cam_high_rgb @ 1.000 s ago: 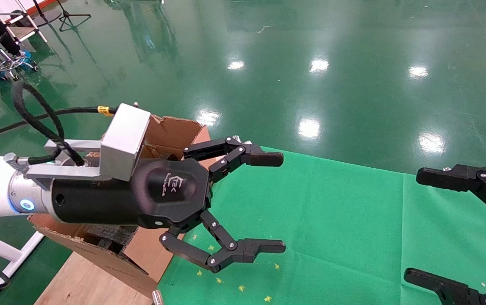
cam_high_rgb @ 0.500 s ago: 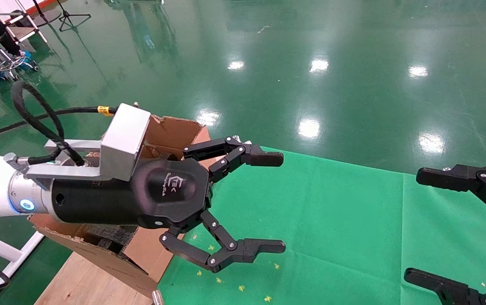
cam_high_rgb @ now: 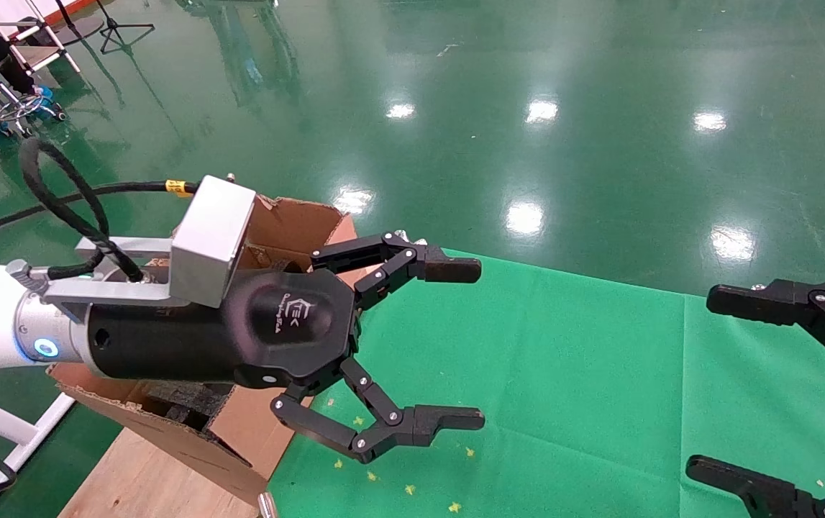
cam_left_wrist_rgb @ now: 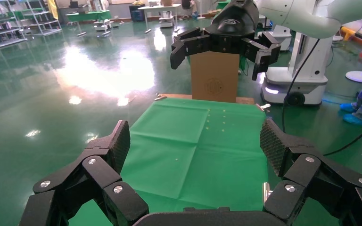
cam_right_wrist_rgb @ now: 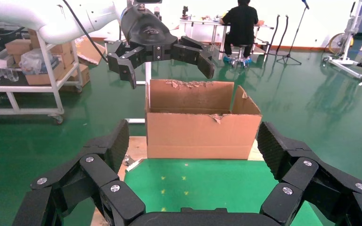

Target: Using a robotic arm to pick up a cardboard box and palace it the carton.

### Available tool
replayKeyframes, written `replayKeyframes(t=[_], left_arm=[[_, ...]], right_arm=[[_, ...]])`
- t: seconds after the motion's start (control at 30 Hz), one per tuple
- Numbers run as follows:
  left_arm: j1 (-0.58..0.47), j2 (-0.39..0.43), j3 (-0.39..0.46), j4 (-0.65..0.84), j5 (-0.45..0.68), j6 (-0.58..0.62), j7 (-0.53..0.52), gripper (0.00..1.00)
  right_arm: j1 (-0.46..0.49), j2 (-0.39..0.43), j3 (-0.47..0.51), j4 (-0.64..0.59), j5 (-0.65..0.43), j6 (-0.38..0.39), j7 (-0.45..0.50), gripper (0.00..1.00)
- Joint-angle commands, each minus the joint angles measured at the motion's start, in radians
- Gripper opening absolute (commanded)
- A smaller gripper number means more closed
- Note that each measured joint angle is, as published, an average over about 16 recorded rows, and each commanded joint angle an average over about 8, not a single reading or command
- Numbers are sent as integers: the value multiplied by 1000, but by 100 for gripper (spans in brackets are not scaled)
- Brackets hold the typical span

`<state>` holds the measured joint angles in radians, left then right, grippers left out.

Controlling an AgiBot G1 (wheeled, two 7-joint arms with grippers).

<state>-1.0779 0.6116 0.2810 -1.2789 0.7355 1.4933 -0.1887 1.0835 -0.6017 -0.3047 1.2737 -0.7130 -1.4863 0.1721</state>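
The carton point(cam_high_rgb: 297, 223), big, brown and torn-edged with black foam point(cam_high_rgb: 182, 403) inside, stands at the left end of the green cloth; it also shows in the right wrist view point(cam_right_wrist_rgb: 200, 127). My left gripper point(cam_high_rgb: 466, 344) on the white arm is open and empty, and hovers over the carton's near right side; its own view point(cam_left_wrist_rgb: 196, 141) shows nothing between the fingers. My right gripper point(cam_high_rgb: 705, 385) is open and empty at the right edge point(cam_right_wrist_rgb: 194, 146). A smaller upright brown cardboard box point(cam_left_wrist_rgb: 214, 81) with a round mark stands at the cloth's far right end, behind the right gripper.
A green cloth point(cam_high_rgb: 563, 374) covers the table, with a wooden board point(cam_high_rgb: 139, 475) under the carton. A white robot base point(cam_left_wrist_rgb: 294, 80) stands beyond the right end. A seated person point(cam_right_wrist_rgb: 239, 28) and a shelf cart point(cam_right_wrist_rgb: 28, 70) are behind the carton.
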Motion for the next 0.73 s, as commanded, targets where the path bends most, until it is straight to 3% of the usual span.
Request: replayKeyframes(t=[0.03, 0.73], left_arm=[[0, 0, 0, 0, 0, 0, 0, 100], [0, 0, 0, 0, 0, 0, 0, 100]], right_arm=[[0, 0, 0, 0, 0, 0, 0, 100], [0, 0, 0, 0, 0, 0, 0, 100]])
